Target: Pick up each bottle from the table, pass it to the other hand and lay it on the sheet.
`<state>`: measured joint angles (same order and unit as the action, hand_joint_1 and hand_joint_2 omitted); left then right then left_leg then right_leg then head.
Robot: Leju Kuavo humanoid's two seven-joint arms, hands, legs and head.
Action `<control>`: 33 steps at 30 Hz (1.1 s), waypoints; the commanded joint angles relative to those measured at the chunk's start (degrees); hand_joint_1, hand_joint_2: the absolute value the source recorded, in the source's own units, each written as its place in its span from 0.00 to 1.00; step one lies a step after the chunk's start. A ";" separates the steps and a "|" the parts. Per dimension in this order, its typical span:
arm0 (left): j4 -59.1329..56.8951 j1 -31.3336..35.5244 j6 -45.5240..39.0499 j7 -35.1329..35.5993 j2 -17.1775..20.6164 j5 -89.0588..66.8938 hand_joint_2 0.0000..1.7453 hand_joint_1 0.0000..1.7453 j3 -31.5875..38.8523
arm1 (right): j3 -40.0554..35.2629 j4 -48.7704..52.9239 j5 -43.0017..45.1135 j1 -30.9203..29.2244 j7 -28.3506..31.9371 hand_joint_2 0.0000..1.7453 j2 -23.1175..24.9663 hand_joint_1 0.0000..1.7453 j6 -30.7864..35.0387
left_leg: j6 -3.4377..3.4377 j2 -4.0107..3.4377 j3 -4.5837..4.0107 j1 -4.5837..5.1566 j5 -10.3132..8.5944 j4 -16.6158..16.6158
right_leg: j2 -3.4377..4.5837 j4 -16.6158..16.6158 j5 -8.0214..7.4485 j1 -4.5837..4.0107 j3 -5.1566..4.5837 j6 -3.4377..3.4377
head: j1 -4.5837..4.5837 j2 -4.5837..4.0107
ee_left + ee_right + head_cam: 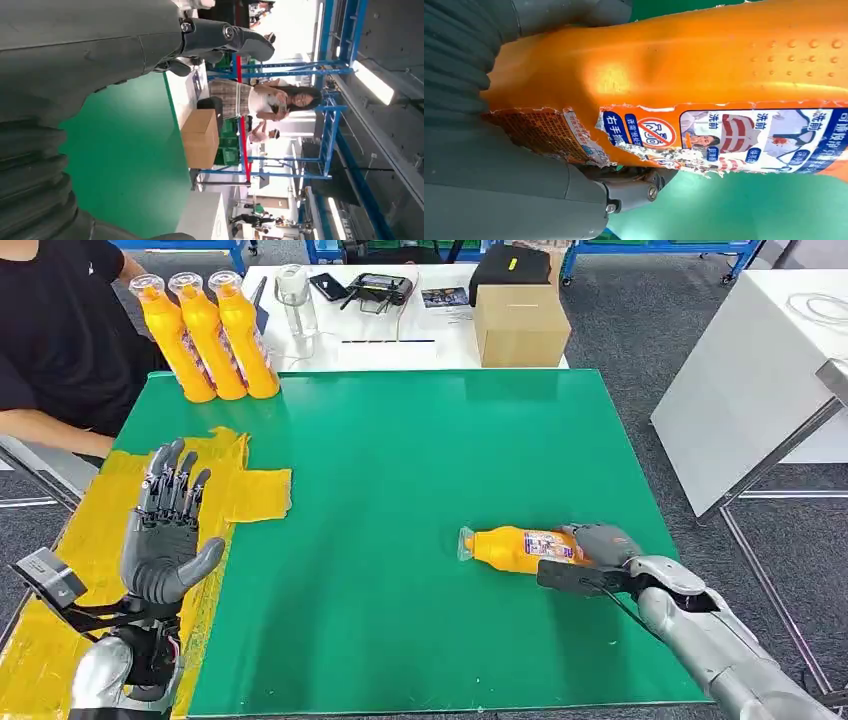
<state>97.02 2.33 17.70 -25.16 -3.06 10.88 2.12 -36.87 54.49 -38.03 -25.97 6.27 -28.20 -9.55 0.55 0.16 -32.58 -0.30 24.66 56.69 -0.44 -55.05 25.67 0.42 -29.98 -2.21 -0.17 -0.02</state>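
The green table (420, 540) spreads out ahead of both my hands, its near edge just under my wrists and its right edge close outside my right arm, so I judge my freest room lies inward, across the open green between my two hands.

Under and ahead of my left hand (168, 530) lies the yellow sheet (255, 495), rumpled, draped along the table's left side; that is where bottles are meant to end up, which would explain why this hand waits there, raised, palm inward, fingers straight and apart, holding nothing.

Well beyond my left fingertips, at the far left corner, three orange bottles (208, 335) stand upright touching one another, just past the sheet's far end. A person's arm rests beside the table there. Behind the far edge sit a cardboard box (520, 325) and a clear bottle (296, 300).

My right hand (590, 555) wraps the base end of the lying orange bottle (515, 548), whose cap points toward my left hand. In the right wrist view, my fingers sit under the torn label (734, 135) and my palm covers the bottle's end, so I count this a grip. The bottle looks to be on or barely off the table; I cannot tell which.
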 commanded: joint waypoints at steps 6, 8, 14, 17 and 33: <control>-3.02 0.53 -0.40 2.00 0.52 1.80 1.00 0.00 0.20 | 7.16 1.09 4.79 6.00 1.73 1.00 7.71 1.00 5.40 | -0.04 0.02 0.11 -0.08 0.00 -0.10 | -0.01 0.15 -0.02 -0.08 0.24 0.06 | 0.00 0.00; -2.99 -0.44 -0.01 3.70 0.35 4.83 1.00 0.00 0.73 | 12.68 6.35 9.95 7.49 6.20 1.00 13.12 1.00 7.20 | -0.05 -0.10 0.16 -0.10 0.03 -0.12 | 0.11 0.17 -0.04 -0.11 0.50 0.08 | 0.02 0.00; -3.99 -0.10 -2.13 7.08 -1.78 7.53 1.00 0.00 0.16 | 18.93 24.61 25.96 7.09 10.29 1.00 28.22 1.00 4.12 | -0.17 -0.85 -0.10 -0.02 0.08 -0.05 | 0.84 -0.19 -0.08 -0.11 -0.04 0.18 | 0.02 0.00; -4.23 0.74 -3.95 7.78 -2.93 6.21 1.00 0.00 -3.57 | 13.60 24.53 24.84 3.73 5.17 1.00 33.63 1.00 6.59 | -0.15 -0.70 -0.40 -0.02 0.00 0.02 | 0.71 -0.38 -0.06 -0.10 -0.40 0.12 | -0.04 0.00; -5.13 2.10 -3.77 9.02 -3.52 7.04 1.00 0.00 -9.40 | 3.27 10.95 23.55 -1.77 5.15 1.00 41.09 1.00 9.34 | -0.12 -0.31 -0.60 -0.21 -0.08 -0.03 | 0.29 -0.23 0.00 -0.18 -0.40 0.08 | 0.00 0.00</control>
<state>95.60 2.08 13.49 -16.68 -6.03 17.77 -3.36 -27.94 74.90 -13.64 -21.56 12.48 9.25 -0.59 0.44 -0.10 -33.28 -0.50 24.55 56.67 -0.22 -55.28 25.65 0.25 -30.45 -2.16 -0.18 -0.02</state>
